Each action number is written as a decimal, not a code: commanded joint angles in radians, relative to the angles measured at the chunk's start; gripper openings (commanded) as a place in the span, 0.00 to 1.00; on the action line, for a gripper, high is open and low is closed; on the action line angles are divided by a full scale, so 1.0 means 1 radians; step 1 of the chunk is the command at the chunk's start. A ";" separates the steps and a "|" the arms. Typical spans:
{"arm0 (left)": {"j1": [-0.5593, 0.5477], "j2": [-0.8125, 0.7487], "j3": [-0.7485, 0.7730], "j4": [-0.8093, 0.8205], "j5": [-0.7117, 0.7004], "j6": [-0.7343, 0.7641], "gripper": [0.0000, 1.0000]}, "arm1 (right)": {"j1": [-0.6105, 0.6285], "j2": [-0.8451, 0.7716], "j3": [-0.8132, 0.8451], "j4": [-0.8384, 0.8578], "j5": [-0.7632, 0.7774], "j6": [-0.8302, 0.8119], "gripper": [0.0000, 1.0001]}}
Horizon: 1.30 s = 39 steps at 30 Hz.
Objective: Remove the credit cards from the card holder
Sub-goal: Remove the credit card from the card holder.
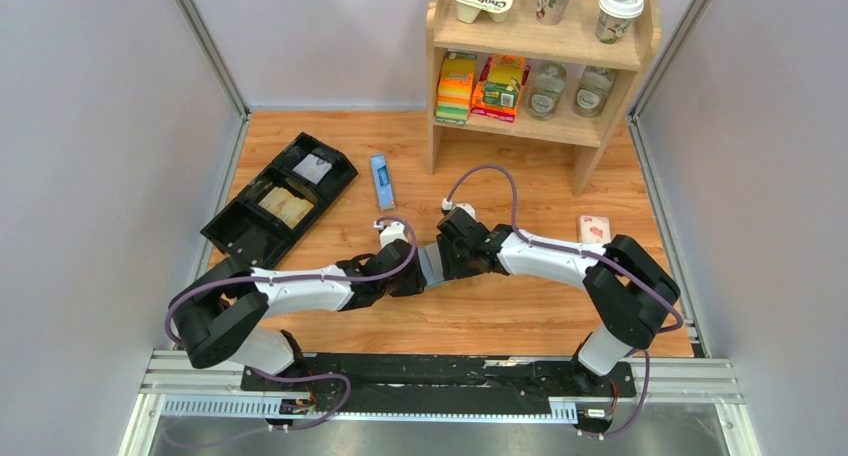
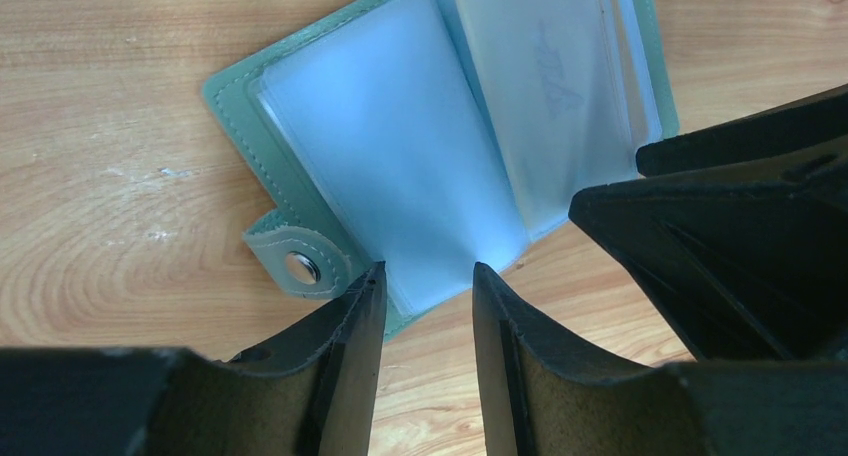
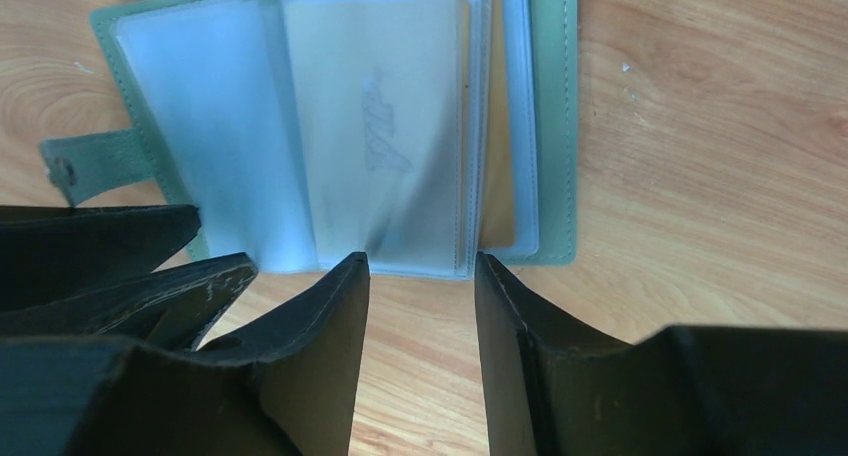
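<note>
The card holder (image 1: 430, 264) lies open on the wooden table between my two grippers, sage green outside with pale blue pocket pages (image 2: 400, 146). Behind the right-hand pages (image 3: 380, 126) a tan strip of a credit card (image 3: 496, 116) shows. My left gripper (image 2: 428, 276) is open, its tips at the near edge of the left page beside the snap tab (image 2: 300, 266). My right gripper (image 3: 422, 261) is open too, its tips just short of the lower edge of the right pages, with bare wood between the fingers. Neither gripper holds anything.
A black compartmented tray (image 1: 240, 231) sits at the back left with a tan flat piece (image 1: 287, 206) in it. A narrow blue box (image 1: 381, 179) lies beside it. A wooden shelf (image 1: 590, 136) with packets and cups stands at the back right, a small pink packet (image 1: 594, 228) near it.
</note>
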 commanded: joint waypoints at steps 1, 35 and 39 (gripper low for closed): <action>-0.019 0.055 0.003 -0.046 0.051 -0.006 0.45 | 0.010 -0.064 0.039 0.026 -0.057 -0.019 0.46; -0.023 0.037 -0.012 -0.052 0.047 -0.012 0.45 | -0.011 0.123 0.182 0.061 0.058 -0.228 0.61; -0.023 0.038 -0.014 -0.047 0.047 -0.012 0.45 | -0.011 0.146 0.173 0.070 0.014 -0.229 0.58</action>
